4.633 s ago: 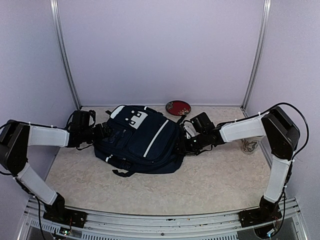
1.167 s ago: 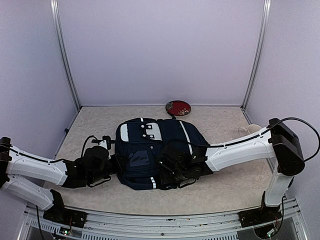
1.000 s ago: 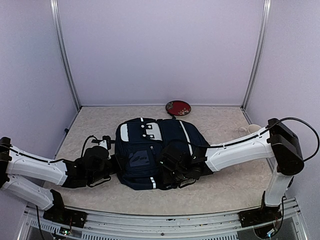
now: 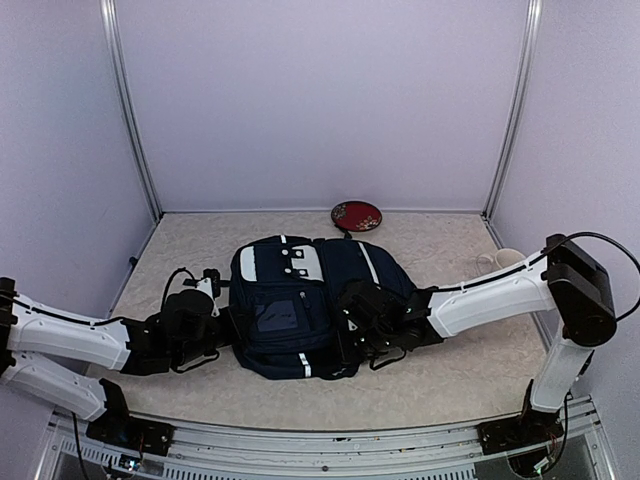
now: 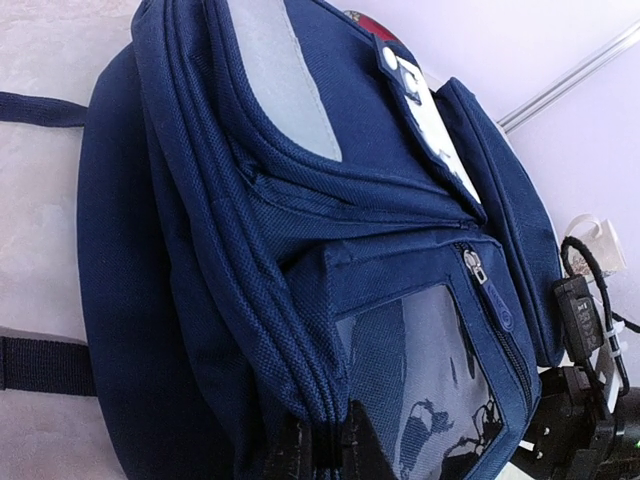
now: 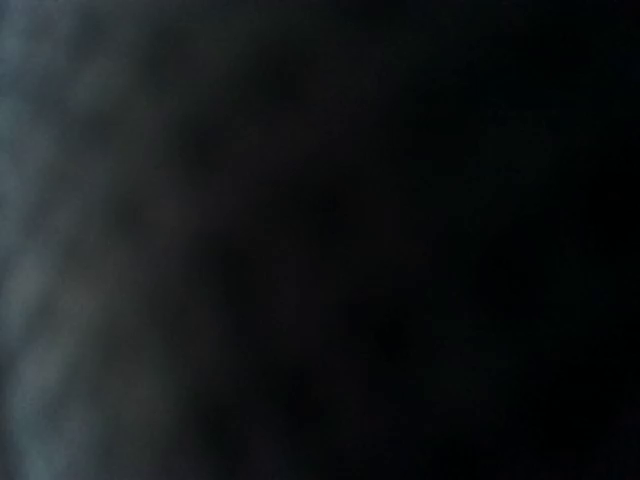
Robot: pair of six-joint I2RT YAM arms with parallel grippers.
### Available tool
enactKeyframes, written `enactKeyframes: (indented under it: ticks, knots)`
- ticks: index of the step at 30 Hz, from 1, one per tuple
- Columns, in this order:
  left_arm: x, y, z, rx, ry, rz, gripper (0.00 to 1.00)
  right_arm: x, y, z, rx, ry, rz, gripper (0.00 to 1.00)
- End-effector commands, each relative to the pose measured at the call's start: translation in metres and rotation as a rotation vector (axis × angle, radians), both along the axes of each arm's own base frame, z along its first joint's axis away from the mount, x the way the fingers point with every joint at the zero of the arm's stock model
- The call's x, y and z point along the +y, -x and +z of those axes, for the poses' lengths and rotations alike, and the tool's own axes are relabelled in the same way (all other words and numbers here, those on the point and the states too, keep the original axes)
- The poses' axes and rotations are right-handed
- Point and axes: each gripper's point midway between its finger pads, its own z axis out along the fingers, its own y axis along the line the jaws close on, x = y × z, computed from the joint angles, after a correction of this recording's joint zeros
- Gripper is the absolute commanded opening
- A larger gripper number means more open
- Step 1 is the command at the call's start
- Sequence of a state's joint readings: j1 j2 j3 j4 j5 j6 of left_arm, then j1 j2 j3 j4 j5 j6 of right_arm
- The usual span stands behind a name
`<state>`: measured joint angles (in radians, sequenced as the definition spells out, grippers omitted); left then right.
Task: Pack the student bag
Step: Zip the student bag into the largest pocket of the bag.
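The student bag, navy blue with white stripes and a white patch, lies flat in the middle of the table. Up close its front pocket has a clear window and a zip. My left gripper is at the bag's left edge, shut on a fold of its seam. My right gripper presses into the bag's right side, its fingers buried in the fabric. The right wrist view is all dark, so its jaws do not show.
A red plate lies at the back wall behind the bag. A white cup stands at the right, beside the right arm. Black straps trail from the bag onto the table.
Over the last seconds the bag was drawn from the back toward the near side and turned. In the last second my right gripper shifted a little right and away; the left stayed still.
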<state>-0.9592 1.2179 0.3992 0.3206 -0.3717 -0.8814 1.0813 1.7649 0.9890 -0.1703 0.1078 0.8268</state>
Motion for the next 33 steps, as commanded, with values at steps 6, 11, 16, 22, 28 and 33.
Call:
enactKeyframes:
  ticks: [6,11,16,22,28,33]
  knots:
    - [-0.012,0.004,0.016,-0.032,0.021,-0.067,0.0,-0.007,-0.017,-0.018,-0.019,0.042,-0.103,0.13]
    - [-0.007,0.001,0.016,-0.033,0.016,-0.054,0.0,-0.024,-0.02,-0.011,-0.062,0.093,-0.115,0.0]
    - [0.019,-0.006,0.02,-0.057,-0.003,0.008,0.0,-0.062,-0.023,-0.003,-0.049,0.13,-0.089,0.0]
    - [0.054,-0.014,0.026,-0.078,-0.02,0.108,0.0,-0.117,-0.012,-0.024,0.08,0.211,-0.06,0.0]
    - [0.092,-0.021,0.034,-0.102,-0.044,0.212,0.0,-0.157,-0.013,-0.019,0.114,0.232,-0.099,0.0]
    - [0.113,-0.025,0.038,-0.114,-0.06,0.257,0.0,-0.153,-0.024,-0.008,0.089,0.228,-0.07,0.0]
